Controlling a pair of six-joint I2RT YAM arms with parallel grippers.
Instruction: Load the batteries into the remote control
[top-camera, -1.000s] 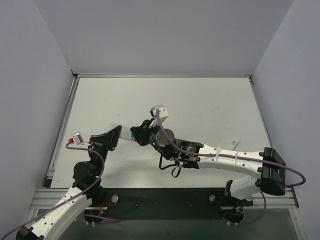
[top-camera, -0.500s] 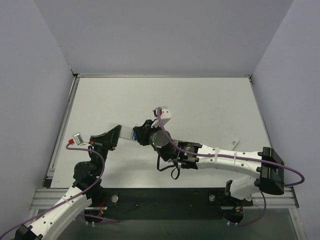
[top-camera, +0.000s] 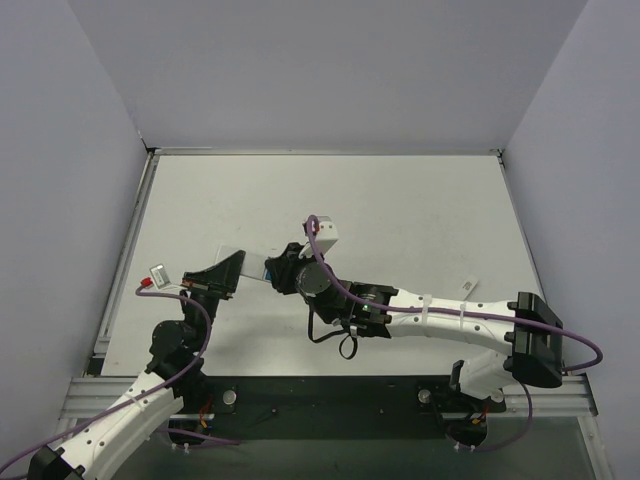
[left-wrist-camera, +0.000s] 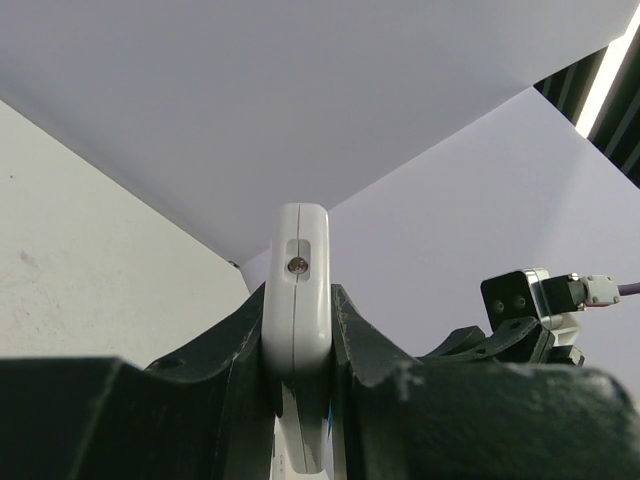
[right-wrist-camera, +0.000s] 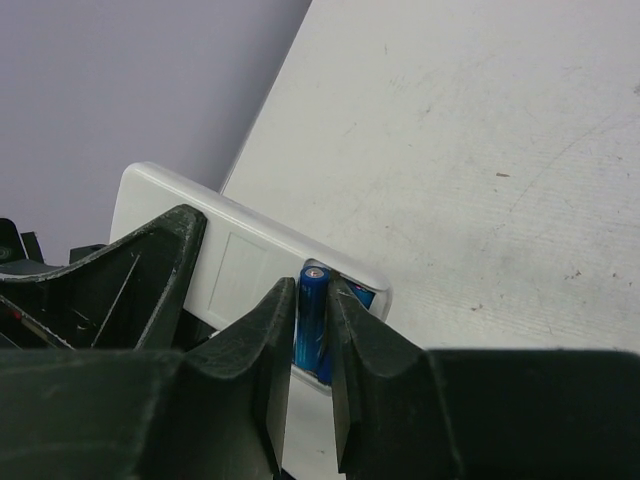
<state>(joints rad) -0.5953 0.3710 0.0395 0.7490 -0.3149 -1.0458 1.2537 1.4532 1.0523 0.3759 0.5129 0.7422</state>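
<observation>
The remote control (top-camera: 245, 262) is held roughly flat above the table, with my left gripper (top-camera: 228, 270) shut on its left part; in the left wrist view its white end (left-wrist-camera: 298, 285) sticks up between the fingers. My right gripper (right-wrist-camera: 313, 290) is at the remote's (right-wrist-camera: 240, 270) open compartment, near its right end. Its fingers are opening around a blue battery (right-wrist-camera: 312, 320), which stands partly inside the compartment. A second blue battery (right-wrist-camera: 361, 295) lies in the compartment beside it. From above, a little blue (top-camera: 268, 270) shows at the right gripper (top-camera: 276, 268).
A small white piece (top-camera: 467, 285) lies on the table to the right, near the right arm's forearm. Grey walls close the table (top-camera: 420, 200) on the left, back and right. The two grippers nearly touch over the remote.
The right gripper has hardly moved sideways, but its wrist has turned a little. The left gripper and the remote have stayed put.
</observation>
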